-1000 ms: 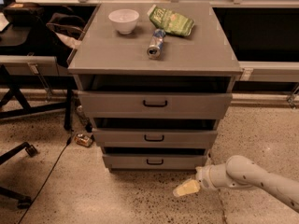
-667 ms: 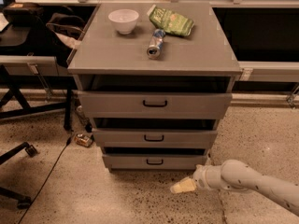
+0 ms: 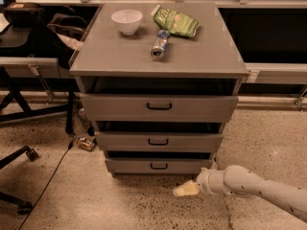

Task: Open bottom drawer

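The grey cabinet (image 3: 158,56) stands in the middle of the camera view with three drawers. The bottom drawer (image 3: 192,166) is the lowest one, a shallow grey front with a small black handle (image 3: 159,166). The middle drawer (image 3: 192,141) and the top drawer (image 3: 201,107) sit above it. My gripper (image 3: 184,190) comes in from the lower right on a white arm, low over the floor. It is just below and to the right of the bottom drawer's handle, apart from the front.
A white bowl (image 3: 127,21), a green chip bag (image 3: 175,21) and a lying can (image 3: 159,44) are on the cabinet top. A small object (image 3: 86,143) lies on the floor at the cabinet's left. A chair base (image 3: 19,155) and a black cable (image 3: 53,176) are further left.
My gripper has moved left and slightly up along the floor, closer to the bottom drawer's front. The drawers have not moved.
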Controlling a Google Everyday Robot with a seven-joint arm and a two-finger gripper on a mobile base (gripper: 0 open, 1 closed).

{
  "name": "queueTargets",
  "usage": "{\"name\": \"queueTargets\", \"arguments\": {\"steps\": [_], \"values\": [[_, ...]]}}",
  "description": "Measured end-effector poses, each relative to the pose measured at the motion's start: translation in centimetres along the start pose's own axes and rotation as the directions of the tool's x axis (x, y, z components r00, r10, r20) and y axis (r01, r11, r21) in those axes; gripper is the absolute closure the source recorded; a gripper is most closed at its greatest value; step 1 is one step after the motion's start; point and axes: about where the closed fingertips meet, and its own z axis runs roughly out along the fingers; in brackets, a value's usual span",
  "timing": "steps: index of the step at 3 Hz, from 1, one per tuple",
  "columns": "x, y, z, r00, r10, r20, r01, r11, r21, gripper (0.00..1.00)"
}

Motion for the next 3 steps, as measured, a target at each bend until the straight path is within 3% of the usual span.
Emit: {"name": "queueTargets", "arguments": {"steps": [2, 3], "values": [[2.2, -2.2, 2.8, 0.997, 0.027, 0.076, -0.030, 0.9987, 0.041, 0.00], [2.5, -3.5, 4.7, 0.992, 0.031, 0.119, -0.036, 0.9987, 0.036, 0.00]]}}
